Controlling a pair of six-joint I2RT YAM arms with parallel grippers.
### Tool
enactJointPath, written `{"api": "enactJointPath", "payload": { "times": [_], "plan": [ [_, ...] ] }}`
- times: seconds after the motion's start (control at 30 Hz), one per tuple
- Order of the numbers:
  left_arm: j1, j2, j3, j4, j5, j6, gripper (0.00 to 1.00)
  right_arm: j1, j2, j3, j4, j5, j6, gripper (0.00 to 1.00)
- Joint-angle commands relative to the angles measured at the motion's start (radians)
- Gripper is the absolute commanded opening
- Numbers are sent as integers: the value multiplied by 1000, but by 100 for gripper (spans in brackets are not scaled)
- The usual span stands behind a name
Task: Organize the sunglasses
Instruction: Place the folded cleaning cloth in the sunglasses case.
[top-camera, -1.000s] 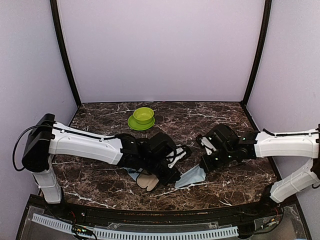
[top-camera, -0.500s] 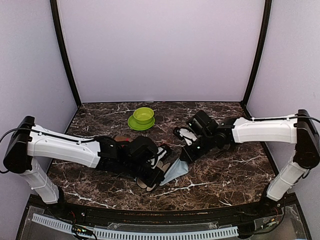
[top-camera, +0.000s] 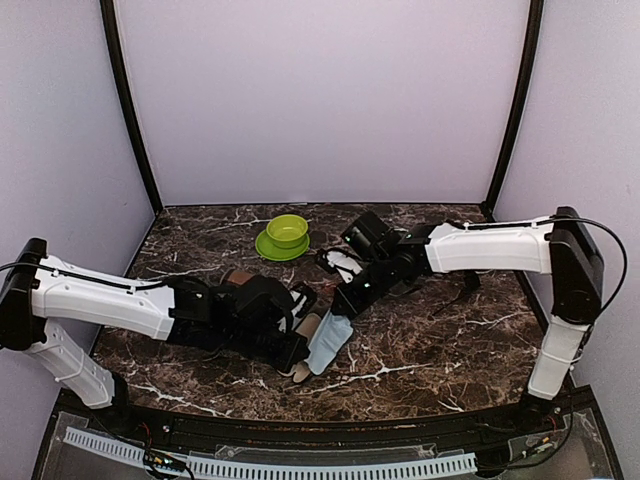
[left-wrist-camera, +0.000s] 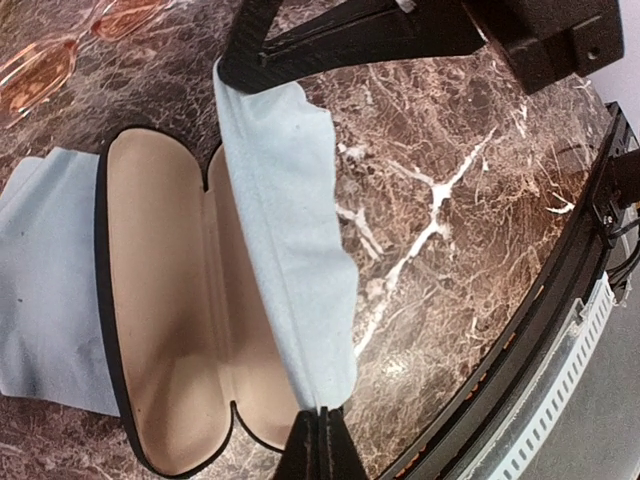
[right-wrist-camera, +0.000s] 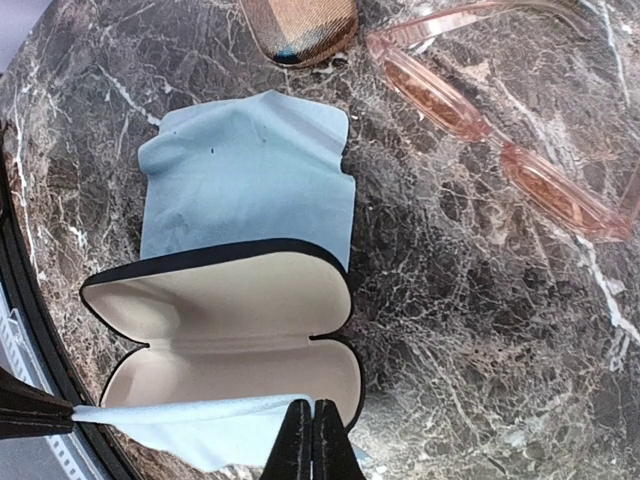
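Swung left since a second ago: your left gripper (left-wrist-camera: 322, 420) and right gripper (right-wrist-camera: 307, 415), each clamped on the cloth (left-wrist-camera: 285, 230), now stretch it over the open case (left-wrist-camera: 160, 300). Sunglasses (right-wrist-camera: 555, 190) aren't packed yet.

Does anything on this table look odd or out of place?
Yes. A pale blue cloth hangs stretched between the left claw and right claw, across the open beige-lined glasses case, which looks empty. The pink translucent sunglasses lie outside it on the marble tabletop.

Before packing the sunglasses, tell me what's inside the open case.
Only bare beige lining shows inside the open case; the held blue cloth hides one half's edge.
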Motion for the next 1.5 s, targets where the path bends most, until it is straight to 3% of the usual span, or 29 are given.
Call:
{"api": "enactJointPath", "payload": {
  "times": [0.0,0.57,1.47],
  "plan": [
    [-7,-27,-42,-61,-7,-47,0,7,47,64,-23,7,-24,0],
    [-7,78,-66,-23,-1,-31,0,32,112,85,-71,40,-23,0],
    [-7,99,-79,-11,-3,-20,0,51,173,150,-123,62,-39,0]
  ]
}}
